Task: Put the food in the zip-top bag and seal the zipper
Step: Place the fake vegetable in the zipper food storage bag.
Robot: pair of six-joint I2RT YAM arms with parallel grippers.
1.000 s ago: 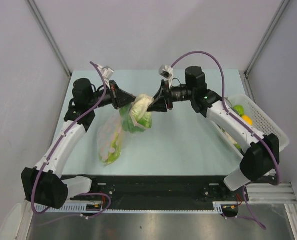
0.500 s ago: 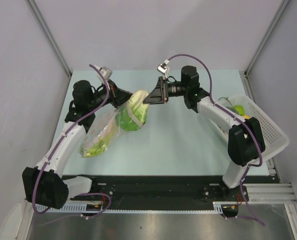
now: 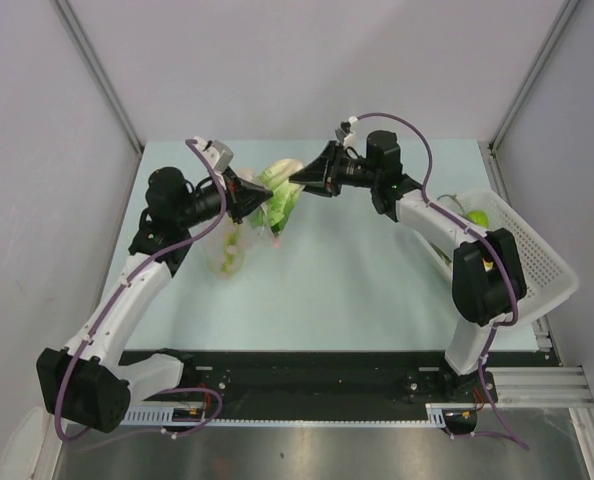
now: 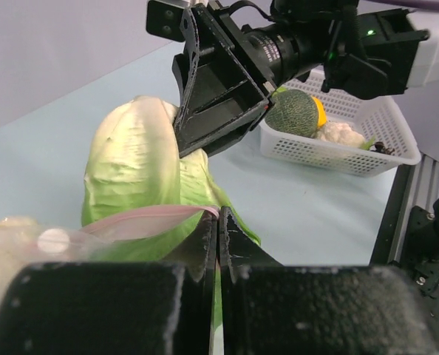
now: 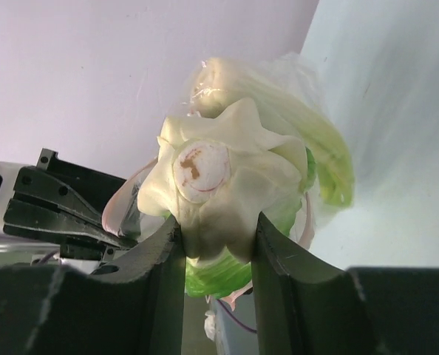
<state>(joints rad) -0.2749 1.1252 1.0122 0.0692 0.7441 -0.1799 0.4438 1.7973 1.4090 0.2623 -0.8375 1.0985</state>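
My right gripper (image 3: 297,181) is shut on the white stem end of a pale green toy cabbage (image 3: 278,197), held in the air at the back of the table; it fills the right wrist view (image 5: 219,177). My left gripper (image 3: 249,196) is shut on the pink-red zipper strip (image 4: 142,222) of the clear zip-top bag (image 3: 232,245), which hangs below it. The cabbage (image 4: 134,159) sits at the bag's mouth, partly inside the strip. A long white-green leek (image 5: 278,96) lies inside the bag behind the cabbage.
The white latticed basket (image 3: 562,280) stands at the right edge with a green fruit (image 3: 477,218) and an orange one (image 3: 494,238). The left wrist view shows a green round fruit (image 4: 293,112), a pale white piece (image 4: 341,133) and dark grapes (image 4: 380,148) in it.
My right gripper has moved toward the back. The bag still hangs from my left gripper. The cabbage has gone with my right gripper at the bag's mouth.
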